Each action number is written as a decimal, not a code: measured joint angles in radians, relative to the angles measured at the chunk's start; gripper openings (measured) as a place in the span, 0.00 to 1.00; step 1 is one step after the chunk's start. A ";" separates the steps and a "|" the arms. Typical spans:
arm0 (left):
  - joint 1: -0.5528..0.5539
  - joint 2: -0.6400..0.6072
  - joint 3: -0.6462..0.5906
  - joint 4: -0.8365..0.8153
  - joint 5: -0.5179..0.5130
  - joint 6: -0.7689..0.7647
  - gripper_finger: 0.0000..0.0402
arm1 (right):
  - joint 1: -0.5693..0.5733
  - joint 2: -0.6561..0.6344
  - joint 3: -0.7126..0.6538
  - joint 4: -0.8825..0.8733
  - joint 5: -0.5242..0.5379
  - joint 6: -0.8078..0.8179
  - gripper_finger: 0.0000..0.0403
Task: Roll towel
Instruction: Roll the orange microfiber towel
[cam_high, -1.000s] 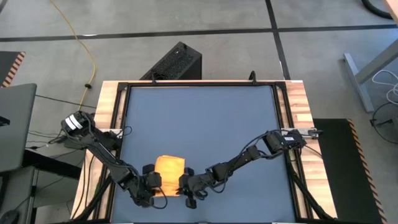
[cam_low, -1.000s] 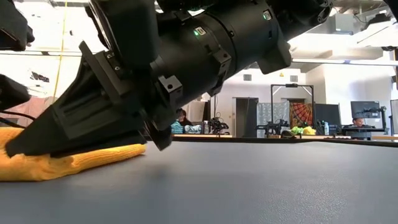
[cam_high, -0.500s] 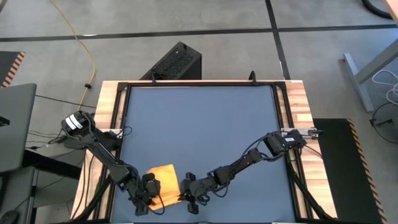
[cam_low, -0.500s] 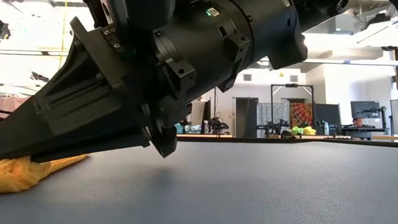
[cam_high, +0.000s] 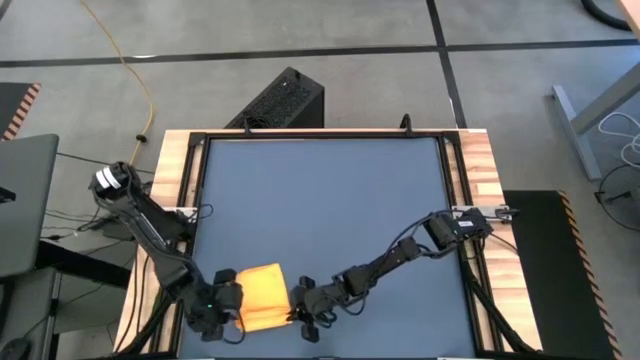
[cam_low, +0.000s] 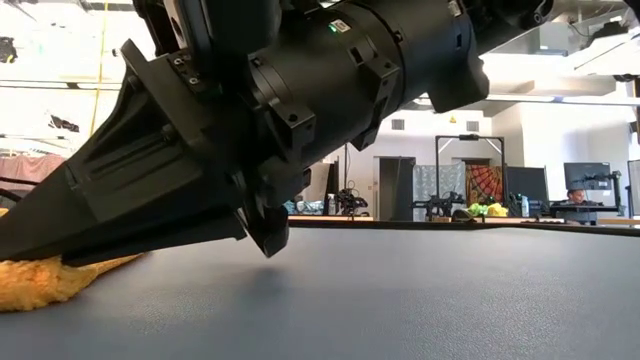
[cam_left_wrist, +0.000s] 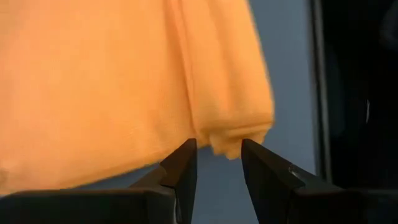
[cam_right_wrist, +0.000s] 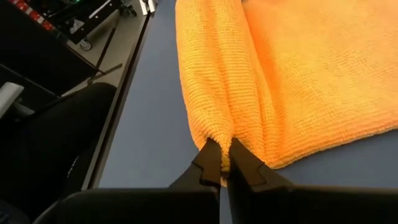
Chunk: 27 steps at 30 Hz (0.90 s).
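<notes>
The towel (cam_high: 262, 296) lies at the table's near edge between both arms, its rolled fold running side to side: the right gripper (cam_right_wrist: 222, 163) pinches that fold's end tight, while the left gripper (cam_left_wrist: 216, 155) (fingers slightly parted, holding nothing) sits just at the opposite end.

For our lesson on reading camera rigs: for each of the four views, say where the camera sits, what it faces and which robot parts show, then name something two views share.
High view: overhead, looking straight down on the table; both arms show, flanking the towel.
Low view: table height, facing the room; one arm's dark body fills the frame.
Left wrist view: on the left arm, facing the towel's rolled edge; left gripper open.
Right wrist view: on the right arm; right gripper pinches the roll.
Shared: both wrist views show the towel's rolled edge.
</notes>
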 joint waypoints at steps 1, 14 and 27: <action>-0.018 -0.013 0.000 0.001 -0.035 -0.001 0.28 | -0.002 0.000 0.000 0.001 -0.008 0.001 0.06; -0.082 0.060 0.002 0.150 -0.420 0.088 0.28 | -0.036 0.000 -0.001 0.048 -0.117 0.028 0.06; -0.066 0.185 0.002 0.233 -0.172 -0.017 0.28 | -0.084 0.000 -0.001 0.102 -0.194 0.159 0.06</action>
